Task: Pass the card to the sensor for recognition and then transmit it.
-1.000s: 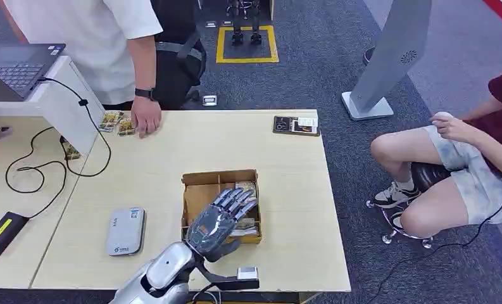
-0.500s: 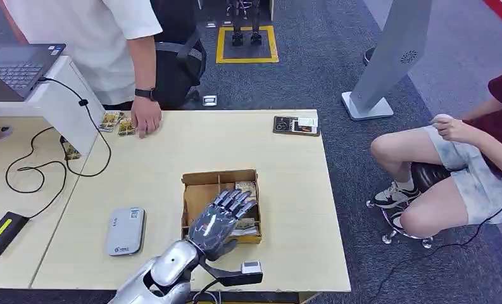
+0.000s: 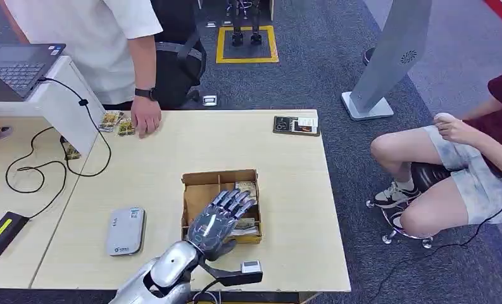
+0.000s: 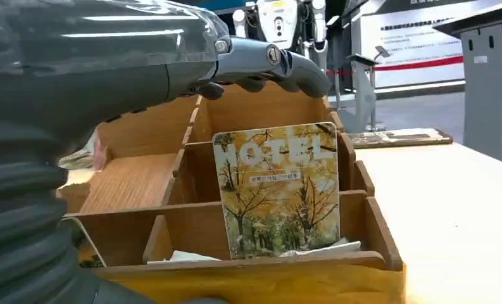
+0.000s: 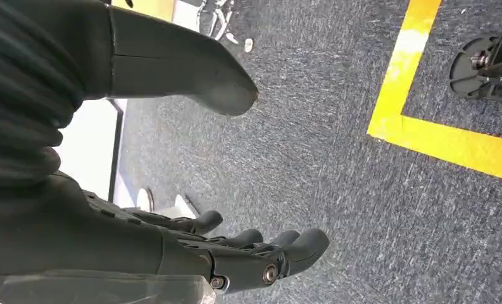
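Yellow autumn-tree card (image 4: 278, 190) with "HOTEL" printed across its top stands upright in the near right compartment of the wooden box (image 3: 200, 196); you can only read that from the left wrist view. From the head view the left hand (image 3: 219, 220) hovers over that box, fingers spread and holding nothing, with the card just below the fingers. Right hand (image 5: 172, 247) hangs over grey carpet with a yellow line (image 5: 438, 139), fingers loosely apart, nothing in it. Grey sensor pad (image 3: 126, 230) lies on the surface left of the box.
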`<state>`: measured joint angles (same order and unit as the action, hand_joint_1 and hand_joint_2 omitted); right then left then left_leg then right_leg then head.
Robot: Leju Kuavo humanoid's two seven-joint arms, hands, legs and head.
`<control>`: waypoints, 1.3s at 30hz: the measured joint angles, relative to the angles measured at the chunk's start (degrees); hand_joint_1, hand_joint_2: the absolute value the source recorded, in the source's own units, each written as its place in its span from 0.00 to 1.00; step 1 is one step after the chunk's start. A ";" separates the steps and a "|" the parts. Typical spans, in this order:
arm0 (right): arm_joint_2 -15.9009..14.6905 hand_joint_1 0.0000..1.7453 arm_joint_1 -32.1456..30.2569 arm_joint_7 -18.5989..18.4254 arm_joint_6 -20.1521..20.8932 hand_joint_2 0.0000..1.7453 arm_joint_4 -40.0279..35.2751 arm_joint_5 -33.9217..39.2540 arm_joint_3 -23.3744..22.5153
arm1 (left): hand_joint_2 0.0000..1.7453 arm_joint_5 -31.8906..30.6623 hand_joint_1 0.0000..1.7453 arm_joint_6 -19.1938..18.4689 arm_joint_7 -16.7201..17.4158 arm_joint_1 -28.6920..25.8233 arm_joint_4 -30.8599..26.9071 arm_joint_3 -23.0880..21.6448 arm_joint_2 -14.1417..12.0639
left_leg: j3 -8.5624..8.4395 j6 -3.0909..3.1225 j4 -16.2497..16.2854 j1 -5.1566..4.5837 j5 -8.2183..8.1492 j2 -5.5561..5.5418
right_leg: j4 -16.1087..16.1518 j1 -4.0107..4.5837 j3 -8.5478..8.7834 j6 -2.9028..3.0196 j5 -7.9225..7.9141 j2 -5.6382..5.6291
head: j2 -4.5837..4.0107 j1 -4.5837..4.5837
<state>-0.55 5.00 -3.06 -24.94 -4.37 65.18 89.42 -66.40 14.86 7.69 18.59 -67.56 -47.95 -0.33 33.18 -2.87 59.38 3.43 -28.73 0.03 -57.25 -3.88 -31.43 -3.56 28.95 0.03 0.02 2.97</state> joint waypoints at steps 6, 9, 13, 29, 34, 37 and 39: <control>0.00 0.00 -0.01 0.00 -0.09 1.00 0.00 0.04 0.00 | 1.00 0.61 1.00 2.65 -0.98 -0.67 -0.04 0.00 -0.02 | 0.00 0.00 0.00 0.00 0.00 0.00 | 0.00 0.00 0.00 0.00 0.00 0.00 | 0.00 0.00; 0.00 0.00 -0.01 0.02 -0.09 1.00 0.00 0.04 0.00 | 1.00 0.74 1.00 3.11 -1.05 -0.78 -0.06 0.00 -0.07 | 0.00 0.00 0.00 0.00 0.00 0.00 | 0.00 0.00 0.00 0.00 0.00 0.00 | 0.00 0.00; 0.00 0.00 -0.01 0.02 -0.09 1.00 0.00 0.00 0.00 | 1.00 0.74 1.00 3.06 -1.88 -0.77 -0.04 0.00 -0.11 | 0.00 0.00 0.00 0.00 0.00 0.00 | 0.00 0.00 0.01 0.00 0.00 0.01 | 0.00 0.00; 0.00 0.00 -0.02 0.04 -0.13 1.00 0.00 0.04 0.00 | 1.00 0.77 1.00 4.55 -2.16 -0.80 -0.07 0.00 -0.26 | 0.00 0.00 0.00 0.00 0.00 0.00 | 0.00 0.00 0.01 0.00 0.00 0.01 | 0.00 0.00; 0.00 0.00 -0.05 0.04 -0.26 1.00 0.00 0.28 0.00 | 1.00 1.49 1.00 10.58 -3.78 -1.33 -0.59 0.00 -0.33 | 0.01 0.00 0.00 0.00 0.00 -0.01 | 0.00 0.00 0.01 0.00 0.00 0.01 | 0.00 0.00; 0.00 0.00 -0.05 0.04 -0.37 1.00 0.00 0.28 0.00 | 1.00 1.73 1.00 11.65 -3.93 -1.59 -1.03 0.00 -0.33 | 0.01 0.00 0.00 0.00 -0.01 -0.01 | 0.00 0.00 0.01 0.00 0.00 0.01 | 0.00 0.00; 0.00 0.00 -0.06 0.04 -0.37 1.00 0.00 0.28 0.00 | 1.00 1.77 1.00 11.76 -3.96 -1.71 -1.20 0.00 -0.35 | 0.01 0.00 0.00 0.00 0.00 -0.01 | 0.00 0.00 0.01 0.00 0.00 0.02 | 0.00 0.00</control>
<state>-0.55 4.94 -3.02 -25.31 -4.37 65.46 89.42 -64.63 26.62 3.74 16.88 -68.76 -47.95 -0.68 33.20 -2.87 59.38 3.43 -28.74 0.02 -57.25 -3.88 -31.41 -3.56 28.96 0.05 0.02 2.97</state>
